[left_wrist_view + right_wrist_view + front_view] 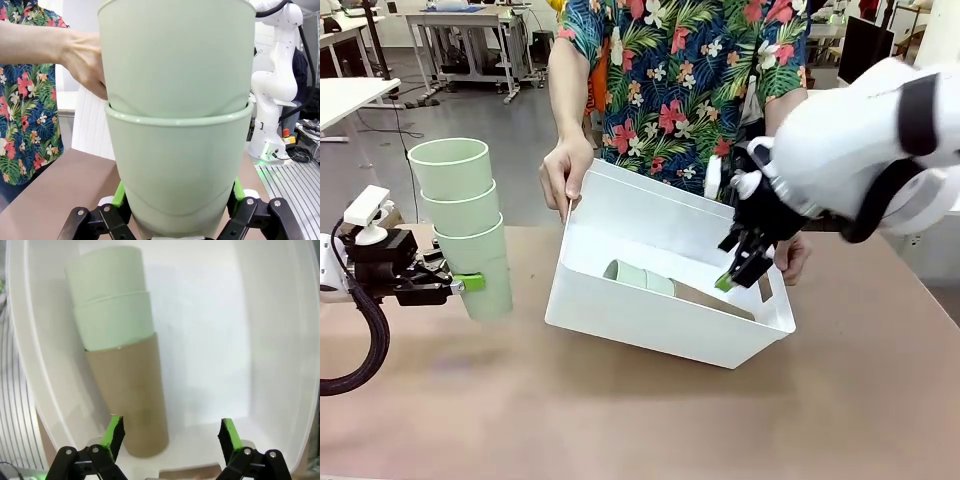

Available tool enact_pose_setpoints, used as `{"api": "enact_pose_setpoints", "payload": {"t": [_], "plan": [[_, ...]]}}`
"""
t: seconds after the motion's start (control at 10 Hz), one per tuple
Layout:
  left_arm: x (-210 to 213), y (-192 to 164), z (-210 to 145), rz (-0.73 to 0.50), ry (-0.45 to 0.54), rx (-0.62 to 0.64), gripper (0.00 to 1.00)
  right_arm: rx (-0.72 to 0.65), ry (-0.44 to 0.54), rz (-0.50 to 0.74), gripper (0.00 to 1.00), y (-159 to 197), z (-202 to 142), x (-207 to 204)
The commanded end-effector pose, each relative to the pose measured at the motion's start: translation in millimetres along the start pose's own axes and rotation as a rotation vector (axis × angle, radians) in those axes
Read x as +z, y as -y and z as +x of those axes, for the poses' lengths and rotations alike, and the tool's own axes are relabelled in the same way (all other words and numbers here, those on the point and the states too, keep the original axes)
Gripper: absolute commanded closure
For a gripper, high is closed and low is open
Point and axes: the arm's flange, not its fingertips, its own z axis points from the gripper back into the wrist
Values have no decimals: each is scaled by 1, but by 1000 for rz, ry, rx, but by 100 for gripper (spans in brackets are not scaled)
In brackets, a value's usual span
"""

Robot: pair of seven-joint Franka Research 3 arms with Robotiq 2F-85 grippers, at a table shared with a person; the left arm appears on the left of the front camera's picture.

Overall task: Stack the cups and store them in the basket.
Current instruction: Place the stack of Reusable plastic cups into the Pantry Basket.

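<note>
Clamped between the left gripper pads, a nested stack of smooth matte mint cups stands upright, while the right gripper, jaws spread and apparently empty, hangs inside the tilted white plastic basket just beside a lying mint-and-tan stack.

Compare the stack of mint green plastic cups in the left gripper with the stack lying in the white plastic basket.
The mint green stack stands upright, clamped in the left gripper; the basket stack lies on its side, untouched, the right gripper open above it. The held one is all green; the basket one ends in a tan-brown cup. Both are nested tumblers.
</note>
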Motion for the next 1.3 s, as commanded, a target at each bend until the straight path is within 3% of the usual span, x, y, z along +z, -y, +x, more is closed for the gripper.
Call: {"api": "enact_pose_setpoints", "payload": {"t": [0.0,0.3,0.5,0.8,1.1,1.2], "plan": [[-1,1,6,-3,8,-4,13,-70,66,-24,0,-2,-19,47],[-1,1,6,-3,8,-4,13,-109,322,-32,0,-9,-65,125],[-1,1,6,-3,8,-4,13,-127,458,-104,0,-23,-98,164],[-1,1,6,-3,8,-4,13,-121,698,-139,0,-34,-156,187],[-1,1,6,-3,8,-4,13,-63,800,-118,0,-36,-187,188],[-1,1,6,-3,8,-4,13,-144,722,-154,0,-8,-162,220]]}}
